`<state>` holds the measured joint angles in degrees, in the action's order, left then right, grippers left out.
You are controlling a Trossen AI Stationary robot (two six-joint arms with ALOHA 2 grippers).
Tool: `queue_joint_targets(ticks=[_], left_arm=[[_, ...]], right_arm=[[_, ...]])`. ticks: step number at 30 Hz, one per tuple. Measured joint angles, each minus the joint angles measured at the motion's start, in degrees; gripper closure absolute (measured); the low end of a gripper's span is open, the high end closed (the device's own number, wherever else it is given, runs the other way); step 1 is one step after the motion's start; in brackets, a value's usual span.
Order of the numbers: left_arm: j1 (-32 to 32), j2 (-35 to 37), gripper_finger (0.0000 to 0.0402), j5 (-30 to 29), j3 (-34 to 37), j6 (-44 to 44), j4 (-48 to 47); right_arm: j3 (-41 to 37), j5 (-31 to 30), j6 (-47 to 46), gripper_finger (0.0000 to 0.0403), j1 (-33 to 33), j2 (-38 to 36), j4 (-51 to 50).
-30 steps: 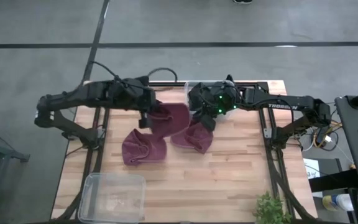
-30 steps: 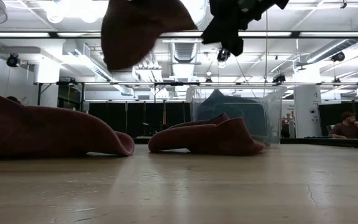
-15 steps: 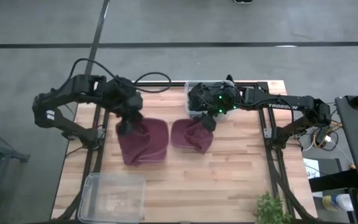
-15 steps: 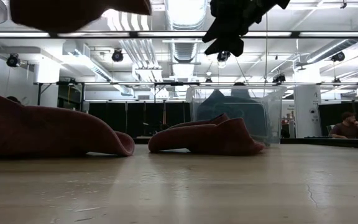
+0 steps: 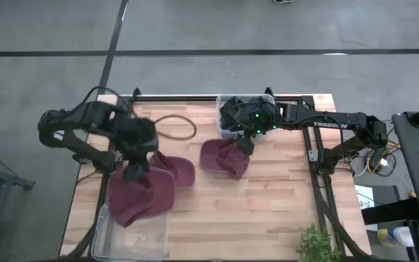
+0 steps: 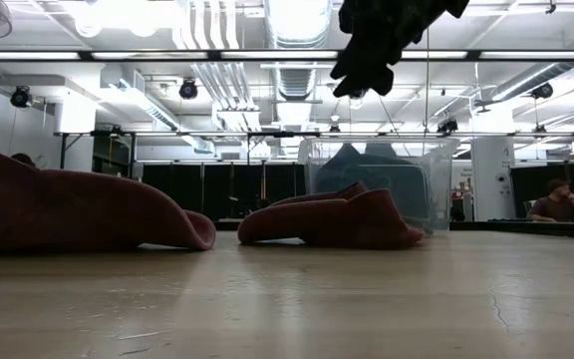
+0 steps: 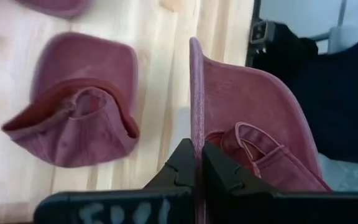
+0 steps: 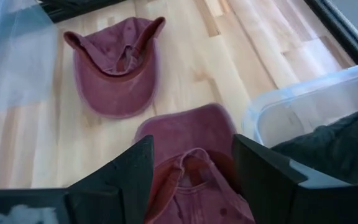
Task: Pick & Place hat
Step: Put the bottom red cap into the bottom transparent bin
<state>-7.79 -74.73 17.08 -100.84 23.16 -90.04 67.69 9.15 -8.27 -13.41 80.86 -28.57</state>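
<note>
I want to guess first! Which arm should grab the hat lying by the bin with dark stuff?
Probably the right. The right gripper hangs open just above that maroon cap beside the clear bin. The left gripper is shut on another cap over the near container.

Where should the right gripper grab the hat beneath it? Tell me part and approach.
On the hat, probably the raised back rim by the strap opening, from straight above: it lies hollow side up under the open right gripper, so that rim stands free.
</note>
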Motion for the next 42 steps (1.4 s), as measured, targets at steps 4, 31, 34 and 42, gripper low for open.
queue_joint_targets(ticks=[4, 31, 34, 42], left_arm=[[-7.23, -0.02, 0.0395, -4.26, 0.95, 5.61, 0.0], [-25.49, -0.1, 0.0395, -5.61, 24.52, 21.67, 17.28], [-25.49, -0.1, 0.0395, -5.59, 26.3, 20.61, 20.88], [-25.49, -0.12, 0.0387, -6.52, 29.85, 20.74, 24.27]], right_arm=[[-0.32, -0.35, 0.04, 0.0193, -0.04, 0.0, 0.06], [-0.42, -0.29, -0.57, 0.0193, 0.0, 0.0, 0.42], [-0.42, -0.29, -0.56, 0.0193, 0.0, 0.0, 0.43], [-0.42, -0.27, -0.71, 0.0193, 0.0, 0.0, 0.47]])
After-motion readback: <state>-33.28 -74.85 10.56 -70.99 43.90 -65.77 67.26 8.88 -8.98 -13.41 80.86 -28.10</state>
